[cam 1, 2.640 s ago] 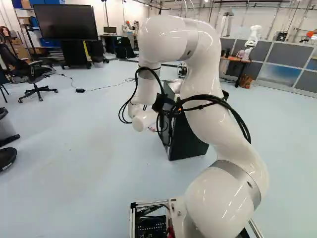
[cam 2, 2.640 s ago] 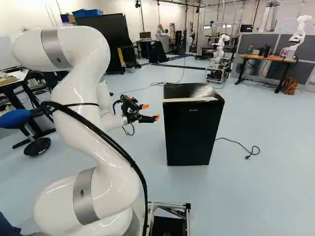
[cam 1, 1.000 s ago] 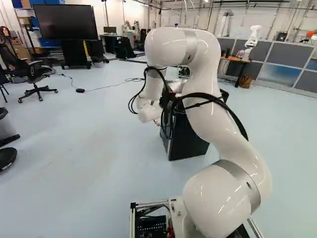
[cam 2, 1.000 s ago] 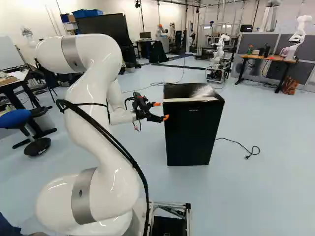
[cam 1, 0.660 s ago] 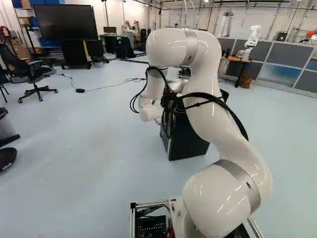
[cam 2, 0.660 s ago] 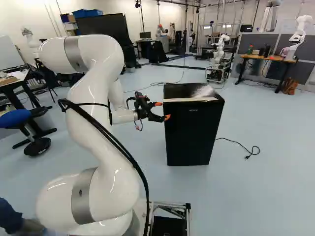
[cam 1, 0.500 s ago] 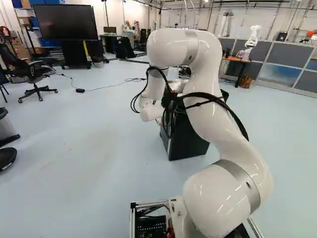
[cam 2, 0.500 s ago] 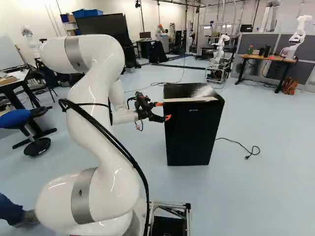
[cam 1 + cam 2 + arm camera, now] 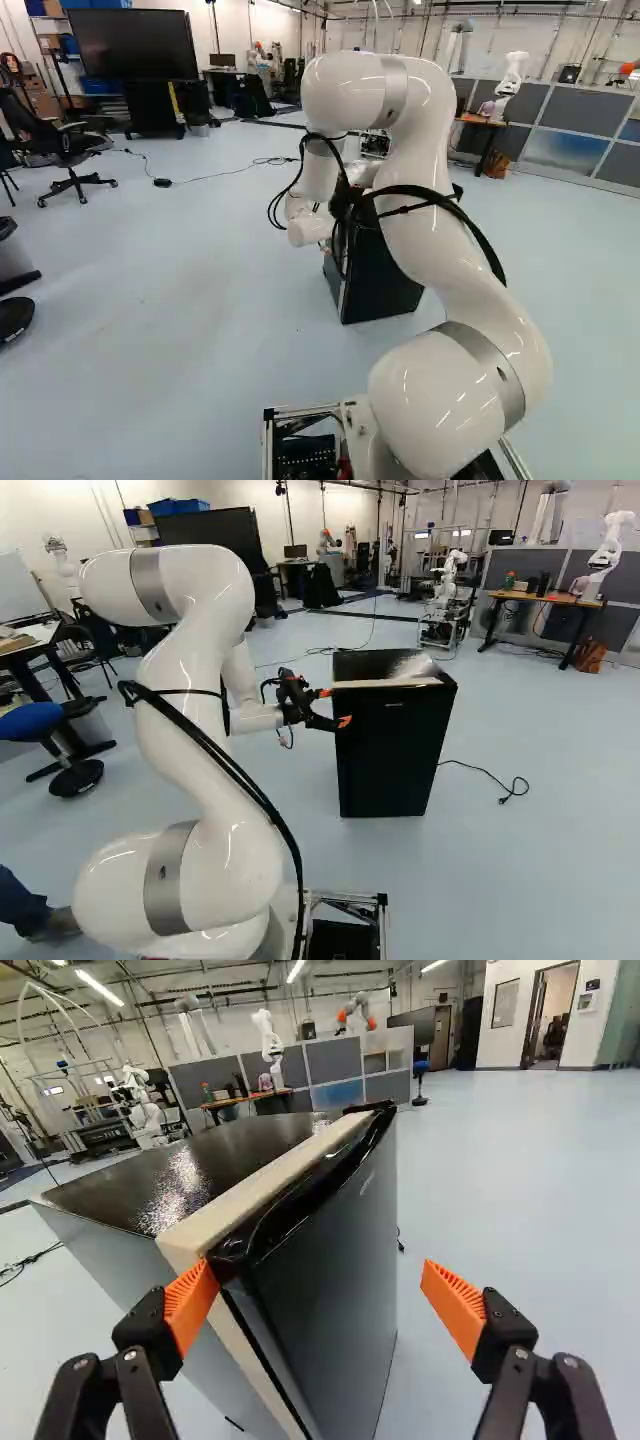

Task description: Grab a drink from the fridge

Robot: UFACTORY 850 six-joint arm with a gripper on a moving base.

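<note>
1. Fridge [image 9: 395, 755] stands at about four o'clock from my gripper [image 9: 318, 1272], going by the right base view. Door [image 9: 335, 1290] closed, lying along the pale strip [image 9: 245, 1200].
2. Tool: fingers spread wide, nothing pinched. One orange pad [image 9: 190, 1305] is at the door's near top corner, by the strip; the other hangs off the door's front side. Contact at that corner: possibly a light touch, but I can't be sure from here.
3. Done: the reach to the fridge, by my reading; I'm at the opening stage.
4. Left: work the door open, find the drink, grip it, bring it out. None of that achieved.
5. Drink: not visible in any view; presumably inside, behind the door.
</note>
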